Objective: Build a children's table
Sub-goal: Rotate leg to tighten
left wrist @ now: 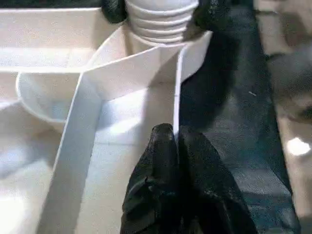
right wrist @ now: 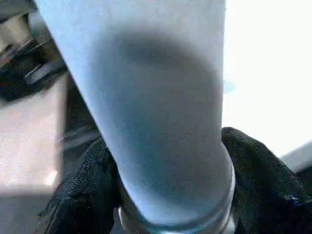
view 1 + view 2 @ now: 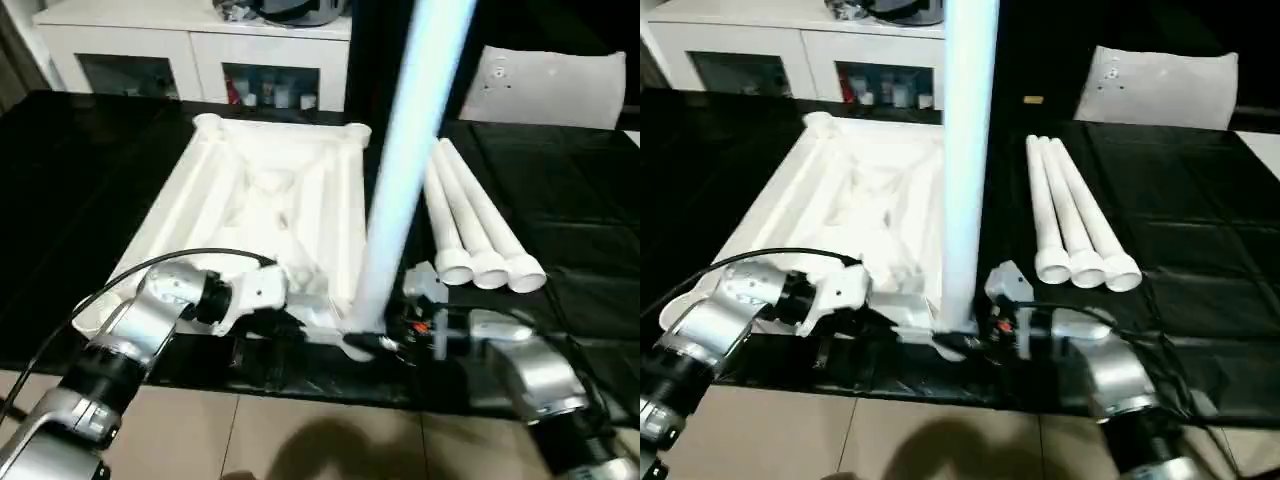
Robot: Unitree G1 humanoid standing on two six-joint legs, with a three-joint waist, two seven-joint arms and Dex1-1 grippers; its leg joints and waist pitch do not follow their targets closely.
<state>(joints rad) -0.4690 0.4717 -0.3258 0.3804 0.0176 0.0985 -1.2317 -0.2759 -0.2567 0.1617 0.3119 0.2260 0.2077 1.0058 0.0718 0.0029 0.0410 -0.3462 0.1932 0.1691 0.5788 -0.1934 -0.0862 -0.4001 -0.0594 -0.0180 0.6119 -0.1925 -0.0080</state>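
The white table top [image 3: 260, 200] lies upside down on the black cover, ribs up. One leg [image 3: 400, 180] stands nearly upright at its near right corner, and its threaded end [image 1: 161, 19] sits at the round socket. My right gripper [image 3: 375, 345] is shut on this leg just above the thread, with a black finger on each side [image 2: 83, 185]. My left gripper [image 1: 175, 134] is shut on the thin side wall of the table top close to that corner. Three more legs [image 3: 470, 220] lie side by side to the right of the top.
A flat white panel with a small round mark [image 3: 550, 85] leans at the back right. A white cabinet [image 3: 200, 50] stands behind the table. The black cover [image 3: 90, 180] ends at the near edge, with tiled floor [image 3: 300, 430] below.
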